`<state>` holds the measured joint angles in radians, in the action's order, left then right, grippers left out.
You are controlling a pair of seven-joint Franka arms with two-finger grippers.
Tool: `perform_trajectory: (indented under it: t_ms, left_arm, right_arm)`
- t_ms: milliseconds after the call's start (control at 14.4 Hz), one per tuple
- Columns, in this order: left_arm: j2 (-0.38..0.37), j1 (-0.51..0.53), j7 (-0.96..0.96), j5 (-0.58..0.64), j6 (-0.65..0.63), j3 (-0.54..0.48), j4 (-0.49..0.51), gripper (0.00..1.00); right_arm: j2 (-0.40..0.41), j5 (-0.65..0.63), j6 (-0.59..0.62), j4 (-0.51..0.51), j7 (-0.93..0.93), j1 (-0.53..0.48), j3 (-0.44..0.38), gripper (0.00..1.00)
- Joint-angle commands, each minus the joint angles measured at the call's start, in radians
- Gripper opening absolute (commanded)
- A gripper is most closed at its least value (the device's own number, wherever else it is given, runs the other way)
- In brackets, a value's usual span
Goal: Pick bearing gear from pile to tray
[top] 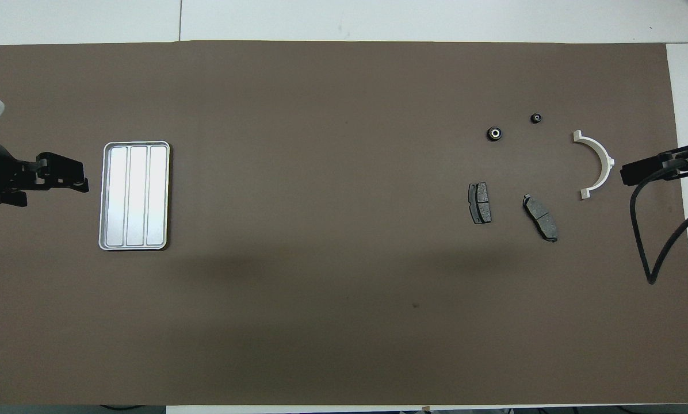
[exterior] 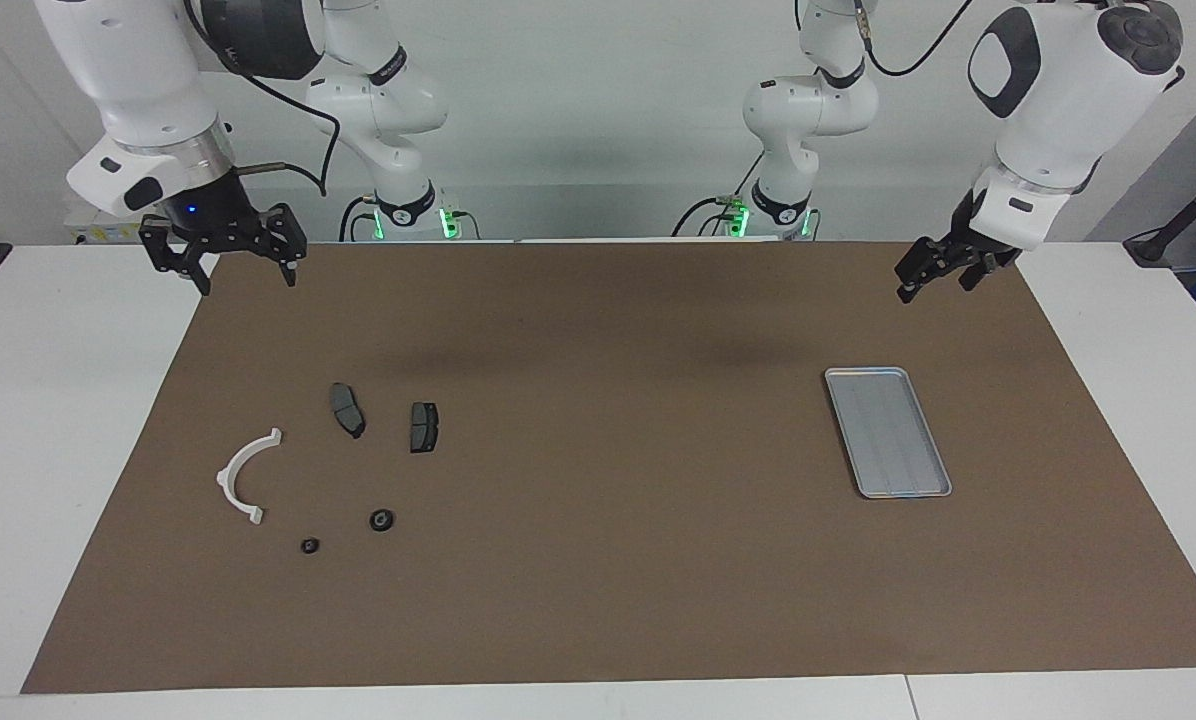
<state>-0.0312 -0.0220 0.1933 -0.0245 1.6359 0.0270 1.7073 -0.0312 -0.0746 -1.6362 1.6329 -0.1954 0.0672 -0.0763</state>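
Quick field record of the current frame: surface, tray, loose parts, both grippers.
surface: brown mat on a white table
tray: silver tray, nothing in it, toward the left arm's end
pile: white half-ring bracket, two grey brake pads, larger black ring and smaller black ring, toward the right arm's end, all apart
left gripper: open, holds nothing, over the mat's end near the tray
right gripper: open, holds nothing, over the mat's end near the bracket

Two brake pads [exterior: 347,410], two black rings [exterior: 381,520], one white bracket [exterior: 241,477], one tray [exterior: 887,432]
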Motion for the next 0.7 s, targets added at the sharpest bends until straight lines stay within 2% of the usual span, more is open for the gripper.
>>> perform_trajectory:
  t_ms: [0, 279, 627]
  left_arm:
    - [-0.010, -0.013, -0.003, -0.009, 0.009, -0.013, 0.008, 1.00]
    - [-0.010, -0.013, -0.003, -0.009, 0.009, -0.013, 0.008, 1.00]
    - [-0.010, -0.013, -0.003, -0.009, 0.009, -0.013, 0.008, 1.00]
  right_arm:
    - [-0.010, -0.027, -0.019, 0.021, -0.029, 0.003, 0.003, 1.00]
    - [-0.006, -0.068, -0.025, 0.050, -0.096, 0.006, 0.003, 1.00]
    - [0.034, -0.063, -0.126, 0.091, -0.095, 0.003, 0.003, 1.00]
